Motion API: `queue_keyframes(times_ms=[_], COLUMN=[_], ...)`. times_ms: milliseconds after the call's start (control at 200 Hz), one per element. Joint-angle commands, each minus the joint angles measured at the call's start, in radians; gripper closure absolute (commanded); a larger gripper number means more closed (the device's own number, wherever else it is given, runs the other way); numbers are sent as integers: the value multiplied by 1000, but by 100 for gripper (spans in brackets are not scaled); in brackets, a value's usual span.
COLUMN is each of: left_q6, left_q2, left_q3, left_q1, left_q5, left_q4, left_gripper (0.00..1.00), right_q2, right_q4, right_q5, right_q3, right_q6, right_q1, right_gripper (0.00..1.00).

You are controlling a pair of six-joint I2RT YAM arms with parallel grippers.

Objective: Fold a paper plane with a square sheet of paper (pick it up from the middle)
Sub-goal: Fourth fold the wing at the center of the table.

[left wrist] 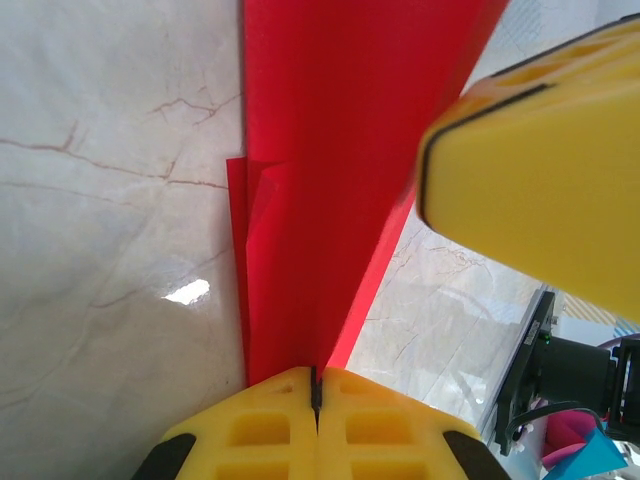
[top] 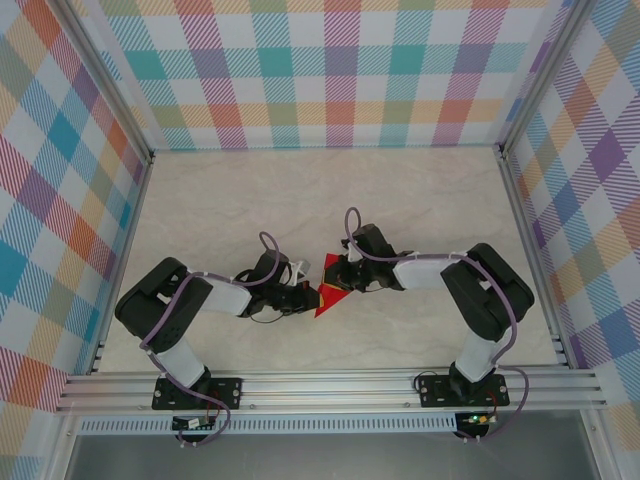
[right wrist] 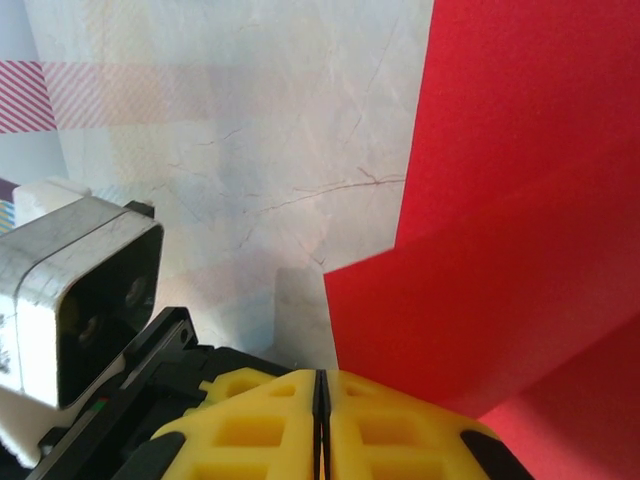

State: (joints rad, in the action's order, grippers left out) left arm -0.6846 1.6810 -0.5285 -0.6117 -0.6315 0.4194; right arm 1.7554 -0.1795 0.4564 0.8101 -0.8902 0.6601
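Note:
The square sheet of paper [top: 328,300] is bright red, partly folded into an angular shape, and sits at the middle of the table between the two grippers. My left gripper [top: 306,297] is at its left side. In the left wrist view the left gripper [left wrist: 316,372] is shut on the paper [left wrist: 320,150], whose folded edge runs straight into the closed yellow pads. My right gripper [top: 333,278] is at the paper's upper edge. The right gripper [right wrist: 320,372] is slightly open with no red in its gap; the paper [right wrist: 500,250] passes under its right finger.
The marble-look table [top: 300,200] stretches behind the paper. Checked walls [top: 340,70] and aluminium posts close in three sides, and a rail [top: 330,385] runs along the near edge. The left arm's wrist camera box [right wrist: 80,290] is close beside the right gripper.

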Motion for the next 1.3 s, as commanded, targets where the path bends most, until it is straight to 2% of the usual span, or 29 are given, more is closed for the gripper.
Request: queue_keyframes(times_ms=[0,270,520,655,795,995,1085,1295], left_q6=[15,50,83,95,91,60,41,-8], left_q2=[18,-16,-28,-44,-31,-15,-13,-18], left_q3=[-7,1,-5,1,3,9,14,42], left_q1=[12,12,10,10,10,10,11,12], left_q5=[14,56,80,104,104,145,163,165], left_q4=[-8,-72,-138,-160,-158,-168,-171,-131], left_gripper=[95,85,83,86,93,99,100,100], right_q2=[27,52,80,85,93,99,68,-71], right_q4=[14,9,-2,-6,-9,-18,-25,42], right_q5=[-19,-11,8,9,16,30,45,-5], right_q3=[31,39,50,49,52,57,48,6], right_q6=[23,30,30,31,31,28,27,59], right_q1=[-11,-20,-22,-22,-22,-26,-33,-57], right_gripper=[90,90,90,90,90,90,90,86])
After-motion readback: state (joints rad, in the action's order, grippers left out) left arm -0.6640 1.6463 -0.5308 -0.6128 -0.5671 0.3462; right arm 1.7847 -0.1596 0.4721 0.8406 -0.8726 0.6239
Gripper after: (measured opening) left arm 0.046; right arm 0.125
